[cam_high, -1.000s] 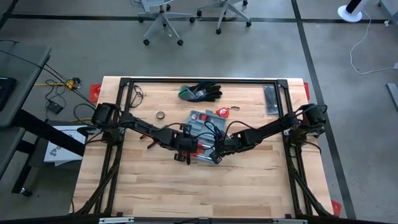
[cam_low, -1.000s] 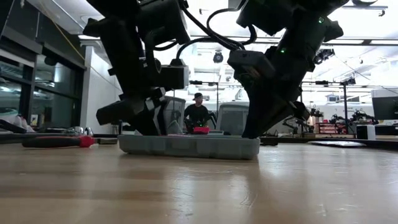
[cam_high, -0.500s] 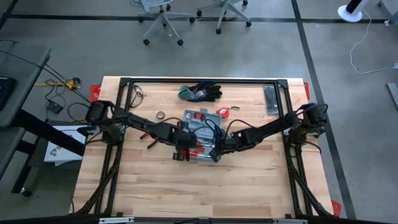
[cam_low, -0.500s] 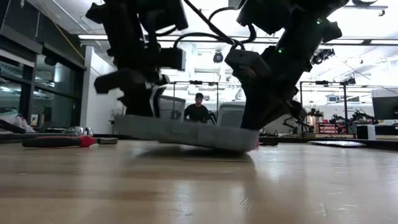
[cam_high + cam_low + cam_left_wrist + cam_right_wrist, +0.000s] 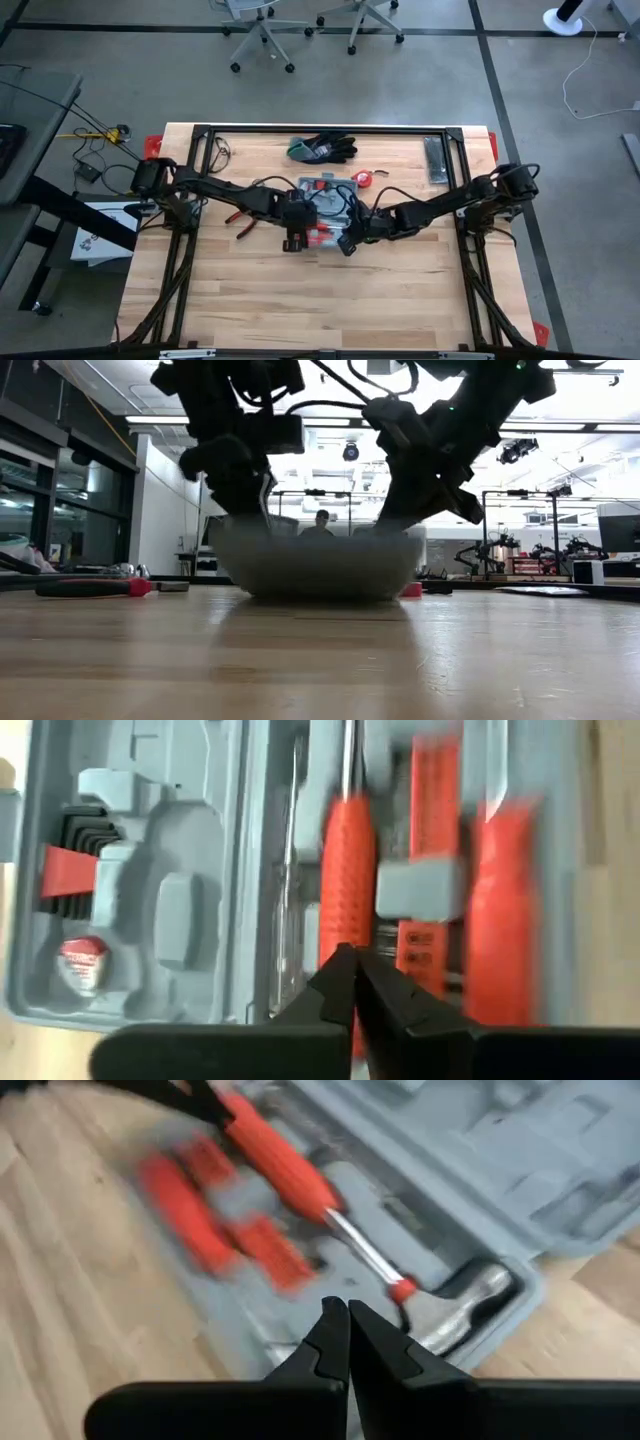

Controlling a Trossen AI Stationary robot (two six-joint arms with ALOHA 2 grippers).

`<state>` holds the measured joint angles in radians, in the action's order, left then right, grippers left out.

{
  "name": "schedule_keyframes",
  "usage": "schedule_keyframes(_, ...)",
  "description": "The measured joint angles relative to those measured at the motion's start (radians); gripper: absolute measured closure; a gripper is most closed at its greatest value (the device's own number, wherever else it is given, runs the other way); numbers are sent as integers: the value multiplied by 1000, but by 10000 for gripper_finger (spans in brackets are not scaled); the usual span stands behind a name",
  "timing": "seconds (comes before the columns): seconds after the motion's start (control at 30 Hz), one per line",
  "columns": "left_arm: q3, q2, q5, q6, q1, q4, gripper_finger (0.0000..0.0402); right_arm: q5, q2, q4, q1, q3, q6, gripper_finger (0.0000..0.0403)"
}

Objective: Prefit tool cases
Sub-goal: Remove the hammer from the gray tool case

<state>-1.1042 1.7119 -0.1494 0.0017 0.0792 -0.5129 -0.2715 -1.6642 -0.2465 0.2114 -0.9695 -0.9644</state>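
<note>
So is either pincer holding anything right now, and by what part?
Nothing held. The left pincer and right pincer are both shut with nothing between their tips, poised above the open case and the tools in it.

We see one grey-blue plastic case (image 5: 322, 200) near the middle of the high view, a little below centre, lying open on the counter (image 5: 250, 300). Its two halves show moulded recesses. One half holds red-handled tools and a hammer (image 5: 450, 1305) with a steel head; the other holds a fan of dark hex keys (image 5: 80, 830) in a red holder and a small round red-labelled piece (image 5: 82, 960). In the low view its near wall looks blurred.
</note>
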Motion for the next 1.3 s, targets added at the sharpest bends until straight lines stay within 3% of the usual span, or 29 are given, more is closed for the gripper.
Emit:
schedule_keyframes(0.33, 44, 16, 64, 8, -22, 52, 398, 45, 0, 33, 29, 0, 11, 403)
schedule_keyframes(0.63, 45, 42, 66, 43, -20, 81, 396, -8, 1, 9, 39, -2, -4, 403)
schedule_keyframes(1.07, 45, 69, 142, 45, -19, 108, 273, 45, -143, 2, 18, -8, -91, 403)
schedule_keyframes(1.17, 45, 69, 109, 53, -19, 108, 245, 46, -172, 56, 18, -8, -104, 403)
schedule_keyframes(1.3, 45, 69, -24, 60, -14, 83, 221, 65, -185, 104, 22, -7, -105, 403)
